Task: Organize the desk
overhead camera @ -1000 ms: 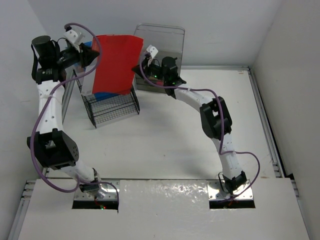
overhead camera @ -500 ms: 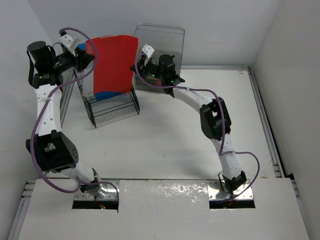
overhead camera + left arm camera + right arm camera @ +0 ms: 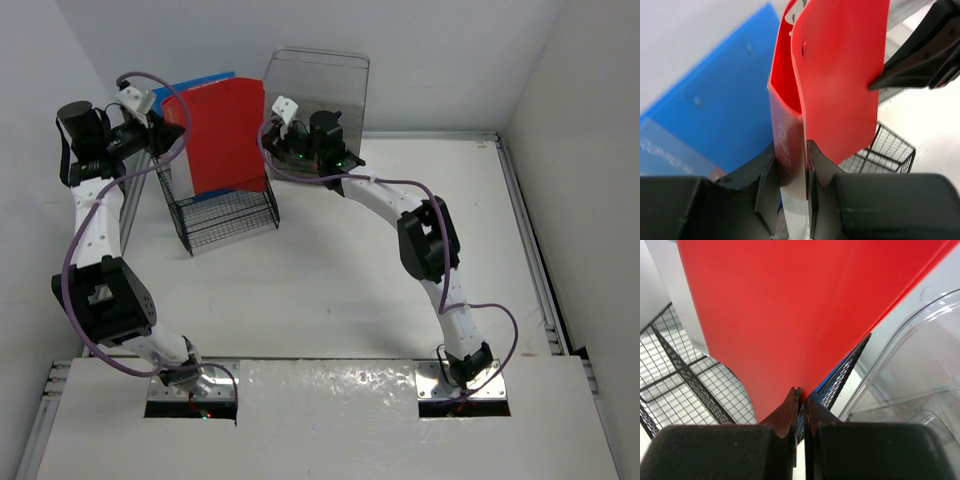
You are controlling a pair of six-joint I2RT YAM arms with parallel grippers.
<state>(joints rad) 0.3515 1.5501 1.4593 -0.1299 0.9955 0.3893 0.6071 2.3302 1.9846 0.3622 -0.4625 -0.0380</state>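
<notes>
Left gripper: I am pinching the red folder by its spine edge, on its left side, jaws partly closed around it.
Right gripper: I am pressing the fingers together at the folder's right edge; they seem to be nipping the thin cover.
Folder pose: I am holding it upright, long axis running up and down, broad face turned toward the near side.
Key relation: the folder is sitting with its lower part already inside the wire rack, so the coming move is, I judge, opening both grippers to let it go.
Neighbour: the blue folder is standing right behind the red one, on the far-left side, close to it or touching.
Nearer arm: both are gripping the folder; my left is carrying most of it, my right is steadying.
Desk: it is lying flat below both arms, with the rack sitting on its far-left part and the clear plastic drawer box just right of the rack.
Count: one red folder, one blue folder, one wire rack, one clear box, two grippers.
</notes>
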